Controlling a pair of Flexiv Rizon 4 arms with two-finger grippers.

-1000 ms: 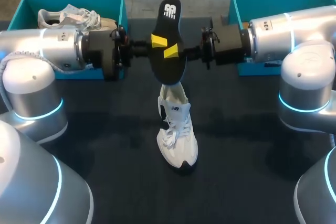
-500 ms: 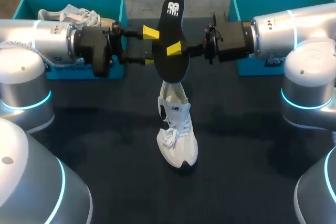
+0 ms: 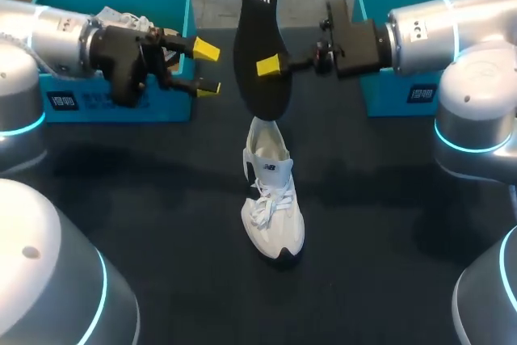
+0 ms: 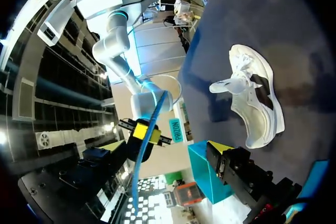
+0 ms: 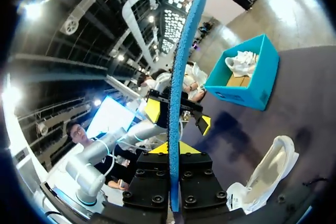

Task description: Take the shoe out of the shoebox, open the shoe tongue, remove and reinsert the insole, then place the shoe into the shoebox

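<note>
My right gripper is shut on a black insole and holds it upright, heel up, above the table. Its toe end hangs just over the collar of a white shoe, which lies on the black table with its toe toward me. In the right wrist view the insole shows edge-on, blue, between my right gripper's fingers. My left gripper stands open to the left of the insole, clear of it. The left wrist view shows the shoe beside my left gripper and the insole ahead.
A teal shoebox at the back left holds a second white shoe. Another teal box stands at the back right, behind my right arm. Bare black tabletop surrounds the shoe.
My left gripper has let go of the insole, opened wide and drawn back to the left. My right gripper has kept the insole and lifted it slightly.
</note>
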